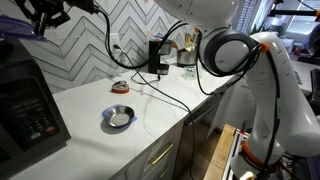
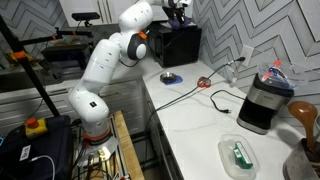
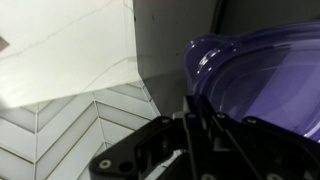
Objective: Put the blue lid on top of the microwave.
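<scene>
In the wrist view the blue lid (image 3: 262, 85) fills the right side, translucent blue-purple, its rim between my fingers. My gripper (image 3: 196, 128) is shut on that rim. In both exterior views the gripper (image 1: 46, 14) (image 2: 178, 11) is high up, above the top of the black microwave (image 1: 25, 112) (image 2: 181, 46), close to the tiled wall. The lid itself is hard to make out in the exterior views. How far it is above the microwave's top cannot be told.
A round blue-rimmed dish (image 1: 118, 117) (image 2: 172, 77) and a small red item (image 1: 119, 87) lie on the white counter (image 1: 170, 100). A black coffee machine (image 1: 157, 55) (image 2: 262, 105) stands by the wall, with cables across the counter. A white container (image 2: 240, 153) sits near the counter's edge.
</scene>
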`<state>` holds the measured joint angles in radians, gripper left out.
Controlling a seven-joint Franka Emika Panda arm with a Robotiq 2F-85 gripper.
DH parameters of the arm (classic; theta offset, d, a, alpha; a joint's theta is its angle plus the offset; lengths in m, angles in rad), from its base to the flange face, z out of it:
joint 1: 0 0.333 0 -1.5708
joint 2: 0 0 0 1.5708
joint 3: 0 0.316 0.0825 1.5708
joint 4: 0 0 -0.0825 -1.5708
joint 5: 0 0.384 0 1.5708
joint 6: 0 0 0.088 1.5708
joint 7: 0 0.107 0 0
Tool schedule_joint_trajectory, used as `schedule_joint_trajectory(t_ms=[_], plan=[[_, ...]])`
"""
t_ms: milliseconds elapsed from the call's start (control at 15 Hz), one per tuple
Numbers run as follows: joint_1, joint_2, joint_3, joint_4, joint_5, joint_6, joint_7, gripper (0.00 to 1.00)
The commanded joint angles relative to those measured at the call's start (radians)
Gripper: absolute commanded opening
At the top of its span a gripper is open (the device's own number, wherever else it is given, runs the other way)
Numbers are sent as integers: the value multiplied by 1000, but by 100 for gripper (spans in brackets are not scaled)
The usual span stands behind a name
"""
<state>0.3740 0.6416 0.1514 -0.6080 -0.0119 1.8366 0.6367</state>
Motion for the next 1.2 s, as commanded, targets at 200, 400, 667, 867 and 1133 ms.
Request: schedule_joint_trajectory(t_ms=[200, 400, 667, 867, 1133], plan=[[67, 24, -36, 38, -5, -84, 391, 2], [70, 40, -25, 55, 2, -56, 450, 2], [82, 49, -21, 60, -18, -62, 402, 35], [92, 50, -21, 64, -24, -55, 358, 47], [110, 27, -35, 69, -55, -29, 308, 77]])
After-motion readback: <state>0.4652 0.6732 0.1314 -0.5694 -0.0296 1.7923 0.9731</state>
